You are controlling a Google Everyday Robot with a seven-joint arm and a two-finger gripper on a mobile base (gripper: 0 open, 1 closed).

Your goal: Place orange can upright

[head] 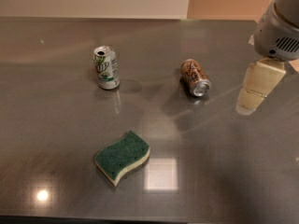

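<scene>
Plainly the orange can (pixel 195 77) lies on its side, a little toward 1 o'clock of the bench (pixel 56 125) middle, silver end facing 5 o'clock; the gripper (pixel 250 101) hangs over the bench at the can's 3 o'clock, apart from it; it is open; I judge it should cross the can's body, grasp mid-length, then tip it onto one end; the white and green can (pixel 107 67) stands at 9 o'clock, the sponge (pixel 123 157) at 7 o'clock, neither in the path.
</scene>
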